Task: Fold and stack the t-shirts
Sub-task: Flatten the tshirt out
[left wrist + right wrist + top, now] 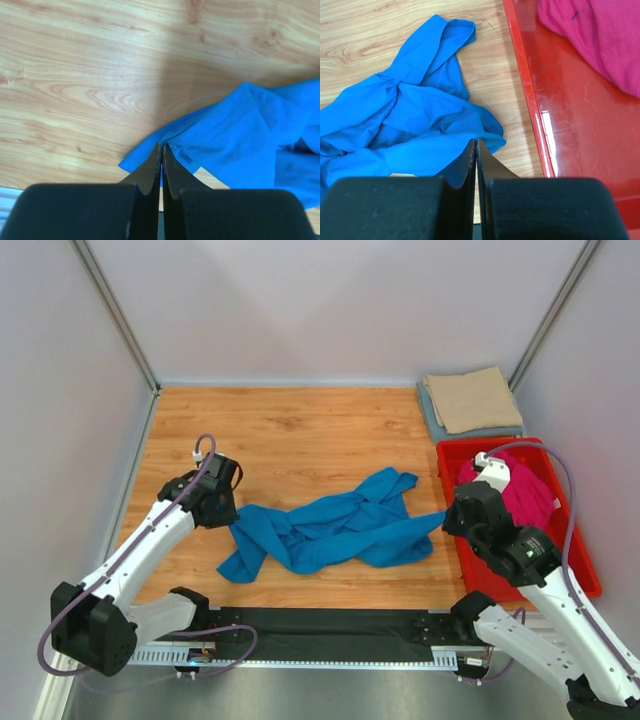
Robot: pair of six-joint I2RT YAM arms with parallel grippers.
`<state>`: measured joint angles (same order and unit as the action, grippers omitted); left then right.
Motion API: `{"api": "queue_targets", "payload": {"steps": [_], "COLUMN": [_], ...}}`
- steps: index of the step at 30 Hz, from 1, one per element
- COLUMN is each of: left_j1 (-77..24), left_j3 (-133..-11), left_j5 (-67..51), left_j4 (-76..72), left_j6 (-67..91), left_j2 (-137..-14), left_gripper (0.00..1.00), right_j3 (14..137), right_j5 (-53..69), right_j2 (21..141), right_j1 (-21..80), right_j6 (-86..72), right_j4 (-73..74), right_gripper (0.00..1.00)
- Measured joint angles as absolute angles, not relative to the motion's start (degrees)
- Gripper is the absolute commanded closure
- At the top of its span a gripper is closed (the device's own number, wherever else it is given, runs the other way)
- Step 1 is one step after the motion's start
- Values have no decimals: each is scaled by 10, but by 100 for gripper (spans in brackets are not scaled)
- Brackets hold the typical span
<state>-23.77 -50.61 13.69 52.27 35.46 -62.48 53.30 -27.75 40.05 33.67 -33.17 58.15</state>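
- Wood tabletop point(300, 420) carries the work. The blue t-shirt point(330, 530) lies crumpled across its middle, between the two arms.
- The blue t-shirt's long axis runs left to right, its right end slightly farther from the bases. A twisted lobe points toward the far right.
- It looks light, limp and unlikely to slip, so it will sag and drag when lifted. The best holds are probably opposite hem corners, so that it spreads flat.
- The red bin point(580, 570) stands at the right with the magenta t-shirt point(525, 490) bunched inside.
- The tan t-shirt point(470, 398) lies folded on the grey-blue t-shirt point(432, 412) in the far right corner.
- The left gripper point(161, 147) is clamped on the stitched left edge of the blue t-shirt.
- The right gripper point(476, 142) is pinched tight on its right edge, beside the bin.
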Motion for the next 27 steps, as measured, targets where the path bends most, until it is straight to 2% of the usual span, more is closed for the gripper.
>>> {"api": "queue_targets", "payload": {"steps": [6, 11, 20, 27], "left_j1": [-193, -168, -168, -168], "left_j3": [-556, -612, -704, -706], "left_j5": [130, 134, 139, 165], "left_j4": [519, 522, 554, 606], "left_j6": [328, 320, 283, 280], "left_j2": [-706, -766, -740, -675], "left_gripper": [100, 100, 100, 100], "right_j3": [540, 617, 782, 835], "right_j5": [-281, -320, -367, -368], "right_j2": [383, 387, 412, 428], "right_j1": [337, 337, 337, 337], "right_j6": [-329, -330, -305, -275], "right_j4": [589, 623, 633, 613], "right_gripper": [100, 100, 100, 100]}}
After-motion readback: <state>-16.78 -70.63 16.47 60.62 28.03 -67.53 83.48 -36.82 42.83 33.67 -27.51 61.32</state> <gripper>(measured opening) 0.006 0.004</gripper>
